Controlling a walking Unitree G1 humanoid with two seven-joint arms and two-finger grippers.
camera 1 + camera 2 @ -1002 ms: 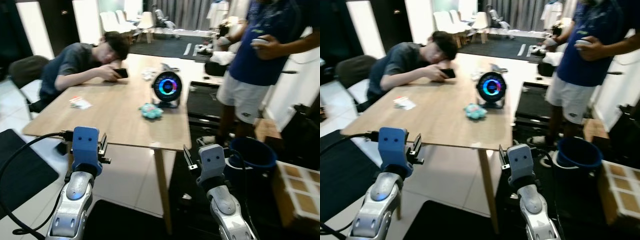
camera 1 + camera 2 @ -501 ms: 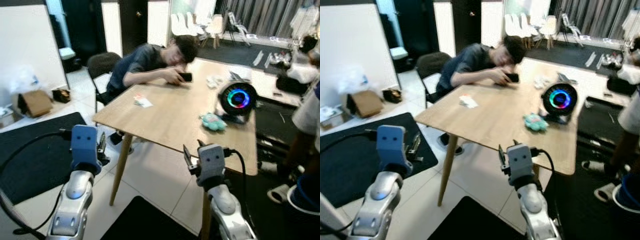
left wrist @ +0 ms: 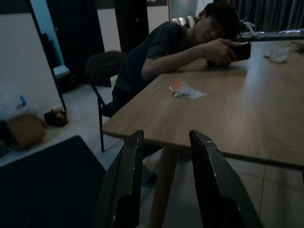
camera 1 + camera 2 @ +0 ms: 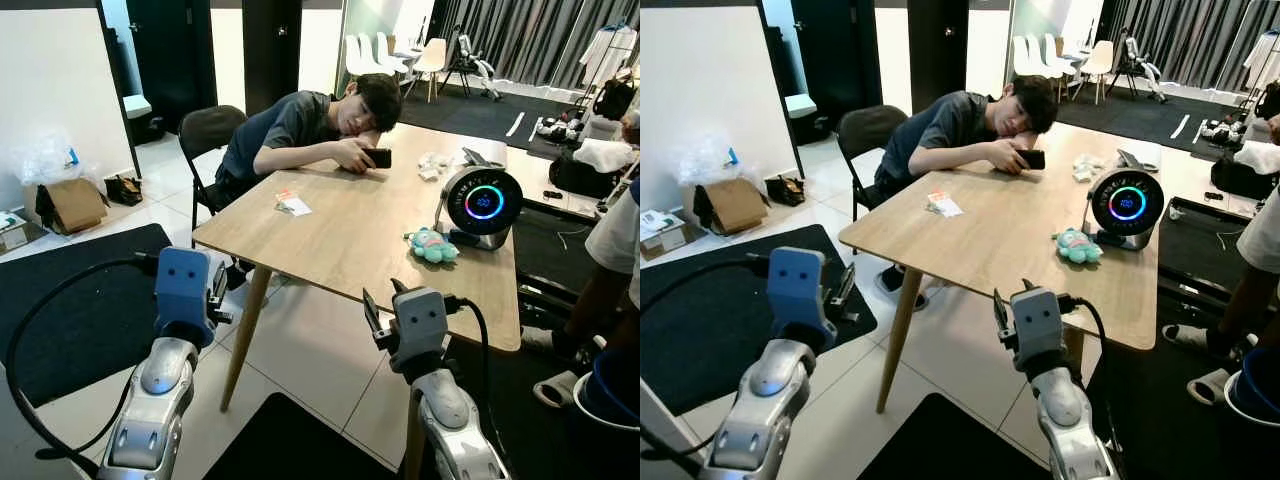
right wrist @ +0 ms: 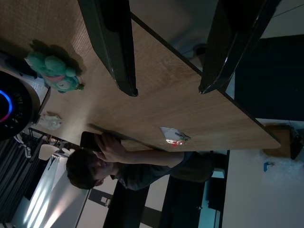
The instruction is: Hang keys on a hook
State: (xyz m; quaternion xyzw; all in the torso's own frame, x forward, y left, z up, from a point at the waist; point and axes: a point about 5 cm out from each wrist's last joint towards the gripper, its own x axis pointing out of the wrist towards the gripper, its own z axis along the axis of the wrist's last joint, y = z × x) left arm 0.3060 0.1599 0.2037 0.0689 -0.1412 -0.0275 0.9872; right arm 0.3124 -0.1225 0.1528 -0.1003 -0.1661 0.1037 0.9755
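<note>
Up in front of the robot, both silver arms were raised short of the light wooden table (image 4: 340, 240). The left pincer (image 3: 164, 142) and right pincer (image 5: 168, 90) each held their black fingers parted, gripping nothing. Far across the tabletop, near a seated person (image 4: 300, 130) leaning on it, lay a small clear packet of keys (image 4: 292, 204).

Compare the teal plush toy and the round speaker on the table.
The plush is small, soft, teal and lies low on the table; the speaker is larger, dark, hard and stands upright. The speaker's face glows with a coloured ring; the plush has no light. Both sit side by side near the table's right edge, beyond both claws.
</note>
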